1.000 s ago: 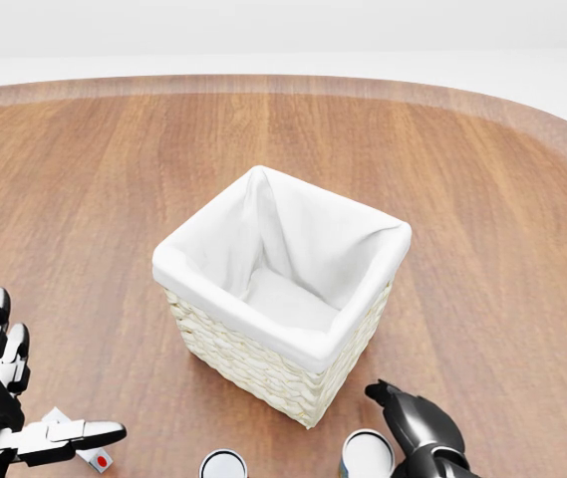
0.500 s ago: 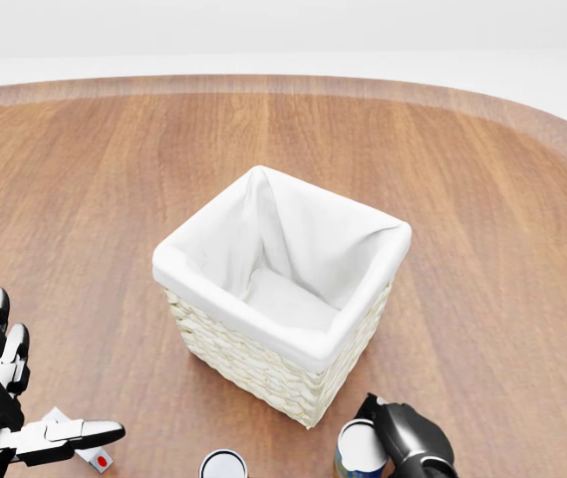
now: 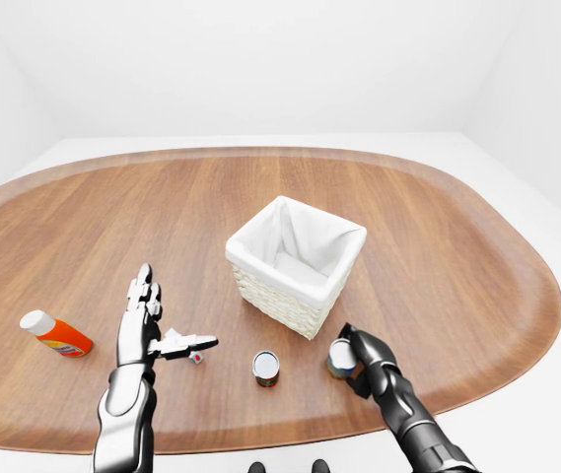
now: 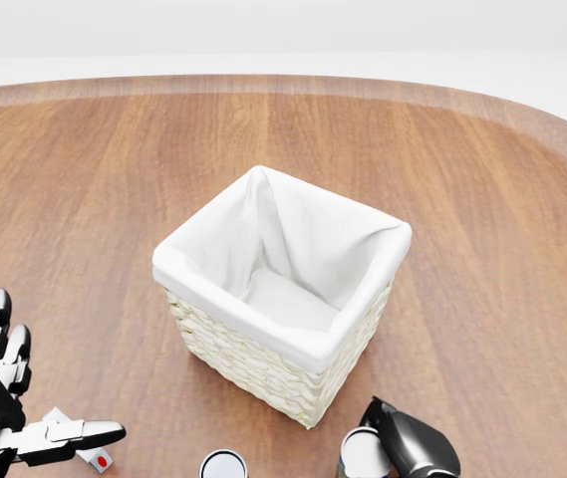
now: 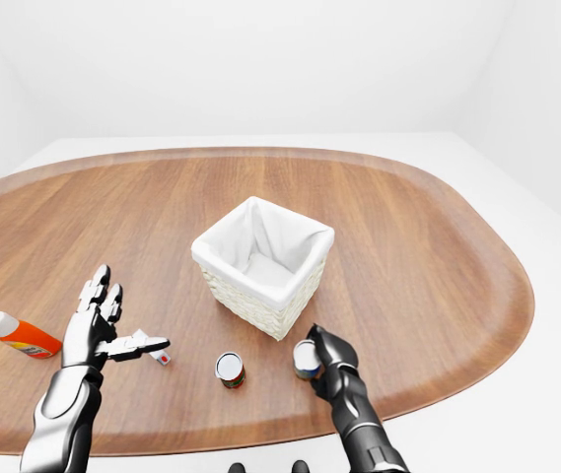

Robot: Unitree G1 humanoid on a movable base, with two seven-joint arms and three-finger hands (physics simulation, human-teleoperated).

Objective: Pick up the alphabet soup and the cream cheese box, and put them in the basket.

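Observation:
The wicker basket [image 4: 263,363] with a white liner stands empty mid-table. A can with a white lid [image 3: 338,356], likely the alphabet soup, stands below the basket's near corner; my right hand [image 3: 354,352] has its fingers closed around its right side. A second can [image 3: 265,368] stands free to its left. A small white box with a red dot [image 4: 96,459], perhaps the cream cheese, lies under the thumb of my left hand [image 3: 162,327], which is open with fingers spread upward and holds nothing.
An orange bottle with a white cap [image 3: 53,334] lies at the left of the oval wooden table [image 3: 438,227]. The table's near edge runs just below the cans and both hands.
My right hand has moved left onto the white-lidded can and closed on it. The left hand, the basket and the other can have not moved.

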